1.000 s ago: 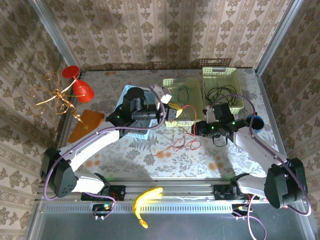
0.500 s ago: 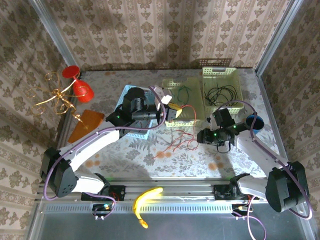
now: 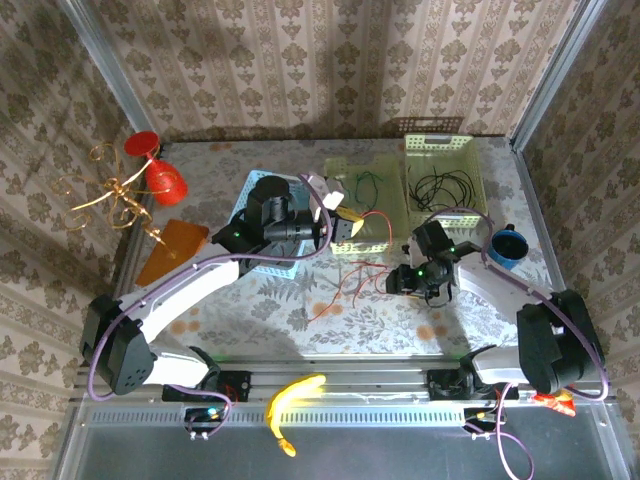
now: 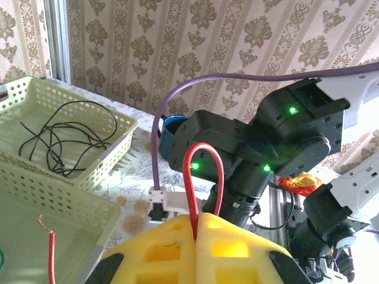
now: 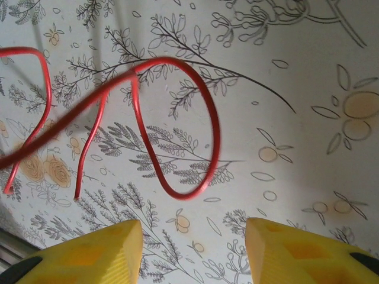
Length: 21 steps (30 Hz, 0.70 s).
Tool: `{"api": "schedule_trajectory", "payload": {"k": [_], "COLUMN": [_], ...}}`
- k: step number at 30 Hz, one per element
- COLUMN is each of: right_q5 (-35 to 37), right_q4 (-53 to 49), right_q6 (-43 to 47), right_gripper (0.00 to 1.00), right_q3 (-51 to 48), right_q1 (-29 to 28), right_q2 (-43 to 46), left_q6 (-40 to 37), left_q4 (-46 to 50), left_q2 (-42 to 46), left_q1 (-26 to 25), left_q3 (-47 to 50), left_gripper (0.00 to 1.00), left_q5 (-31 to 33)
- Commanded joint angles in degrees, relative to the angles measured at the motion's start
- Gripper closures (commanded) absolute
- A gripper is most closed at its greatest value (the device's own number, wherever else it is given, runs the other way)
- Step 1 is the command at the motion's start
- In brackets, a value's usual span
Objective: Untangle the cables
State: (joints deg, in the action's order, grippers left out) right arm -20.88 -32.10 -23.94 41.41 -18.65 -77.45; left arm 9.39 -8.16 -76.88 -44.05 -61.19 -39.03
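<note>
My left gripper (image 3: 348, 226) hovers over the near edge of the middle basket, its yellow fingers (image 4: 160, 248) shut on the red cable (image 4: 195, 177), which arches up in a loop out of the closed jaws. From there the red cable (image 3: 345, 285) trails down onto the flowered tablecloth in loose curls. My right gripper (image 3: 394, 283) stands open just above the cloth beside those curls. Between its yellow fingertips (image 5: 121, 245) lies bare cloth, and a red loop (image 5: 183, 127) sits just beyond them. The green cable (image 3: 368, 183) lies in the middle basket. The black cable (image 3: 445, 185) (image 4: 65, 139) is coiled in the right basket.
Two pale green baskets (image 3: 440, 145) stand at the back, with a light blue basket (image 3: 262, 266) under the left arm. A blue cup (image 3: 505, 247) is right of the right arm. A red glass and gold wire stand (image 3: 150, 175), an orange sheet (image 3: 170, 245) and a banana (image 3: 295, 395) lie at the edges.
My right gripper has moved nearer and slightly left, down toward the cloth. The red curls on the table have shifted left. The left gripper keeps its hold in place.
</note>
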Motion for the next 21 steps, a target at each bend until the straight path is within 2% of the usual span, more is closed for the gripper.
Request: {"api": "schedule_trajectory", "payload": {"k": [1,4,9,15,18,19,21], "right_q5": [-2.16,-1.43,2.97,9.69,10.32,9.24,5.63], "right_q4": [1.08,1.04,1.07,0.71,1.07,1.09,3.77], "right_q6": [1.18,1.36,0.45,-1.72,-2.29,-1.89,-0.82], "right_gripper": [0.5,0.55,0.81,0.98,0.99,0.95,0.78], "right_q3": [1.9,2.16,1.53,0.4,-0.19,-0.1,-0.27], "right_q1": [-0.66,-0.86,-0.86,-0.29,0.27,0.24,0.15], "right_q2": [-1.9,-4.68,-6.05,-4.81,-3.03,-2.66,-0.11], "left_q6": [-0.07,0.02,1.38,4.05,3.65,3.38,3.44], "left_q4": [-1.9,-2.0,-4.85,-8.19,-7.34,-6.92,-6.62], "left_q2": [0.15,0.33,1.6,3.52,4.1,4.19,4.21], "left_q1": [0.02,0.02,0.56,2.48,2.9,2.85,2.84], "left_q3": [0.68,0.8,1.82,2.72,2.79,2.83,2.86], "left_gripper": [1.0,1.0,1.0,1.0,1.0,1.0,1.0], "left_q5": [0.17,0.27,1.85,1.8,1.82,1.84,1.59]}}
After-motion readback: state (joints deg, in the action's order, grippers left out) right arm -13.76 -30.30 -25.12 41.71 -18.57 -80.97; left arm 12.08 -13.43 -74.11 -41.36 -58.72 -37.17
